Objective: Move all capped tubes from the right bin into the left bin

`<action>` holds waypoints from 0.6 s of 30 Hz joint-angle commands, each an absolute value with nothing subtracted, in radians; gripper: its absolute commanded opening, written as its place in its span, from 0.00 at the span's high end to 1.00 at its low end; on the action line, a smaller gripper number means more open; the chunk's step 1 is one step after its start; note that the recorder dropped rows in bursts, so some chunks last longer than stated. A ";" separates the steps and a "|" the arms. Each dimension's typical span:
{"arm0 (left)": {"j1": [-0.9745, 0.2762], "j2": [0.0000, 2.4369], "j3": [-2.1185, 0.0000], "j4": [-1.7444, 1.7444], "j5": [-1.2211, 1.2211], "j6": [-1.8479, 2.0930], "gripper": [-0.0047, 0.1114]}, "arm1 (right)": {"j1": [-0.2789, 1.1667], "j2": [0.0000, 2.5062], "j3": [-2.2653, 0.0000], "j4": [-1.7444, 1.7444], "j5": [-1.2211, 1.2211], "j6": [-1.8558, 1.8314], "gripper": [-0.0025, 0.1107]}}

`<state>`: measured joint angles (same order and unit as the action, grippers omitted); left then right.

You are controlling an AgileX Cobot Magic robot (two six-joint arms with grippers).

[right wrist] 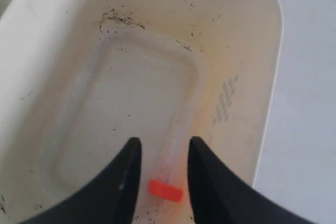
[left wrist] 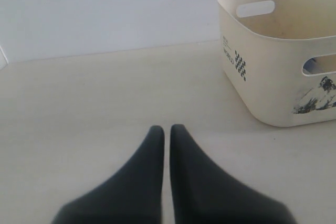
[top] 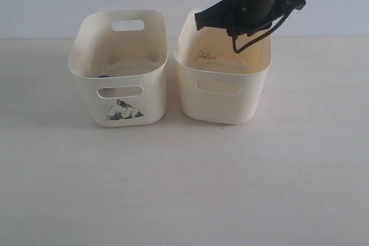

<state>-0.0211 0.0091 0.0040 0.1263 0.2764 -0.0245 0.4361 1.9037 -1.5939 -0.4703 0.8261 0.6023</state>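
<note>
Inside right bin (right wrist: 262, 77) — tube (right wrist: 171, 165) lengthwise

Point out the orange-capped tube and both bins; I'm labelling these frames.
orange-capped tube (right wrist: 165, 190), right wrist view, its orange cap.
left bin (top: 151, 105), exterior view, front wall, right part.
right bin (top: 219, 108), exterior view, plain front wall.

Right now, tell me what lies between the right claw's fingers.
The right wrist view shows one orange-red-capped tube on the floor of the right bin, lying between the fingers of the open right claw; nothing else there.
</note>
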 commanded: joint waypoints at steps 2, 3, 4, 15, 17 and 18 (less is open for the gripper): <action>-0.020 0.007 0.000 0.120 0.261 -0.036 0.92 | 0.428 1.975 -1.721 -0.427 0.887 0.573 0.59; -0.020 0.007 0.000 0.120 0.261 -0.036 0.92 | 0.428 1.997 -1.737 -0.413 0.907 0.576 0.61; -0.020 0.007 0.000 0.120 0.261 -0.036 0.92 | 0.428 2.011 -1.745 -0.395 0.920 0.576 0.63; -0.020 0.007 0.000 0.120 0.261 -0.036 0.92 | 0.428 2.060 -1.770 -0.210 0.970 0.540 0.63; -0.020 0.007 0.000 0.120 0.261 -0.036 0.92 | 0.428 2.060 -1.770 -0.192 0.973 0.540 0.63; -0.020 0.007 0.000 0.120 0.261 -0.036 0.92 | 0.428 2.060 -1.770 -0.190 0.978 0.540 0.63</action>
<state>-0.0211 0.0091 0.0040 0.1263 0.2764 -0.0245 0.4338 2.0671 -1.7629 -0.2065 0.9689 0.5515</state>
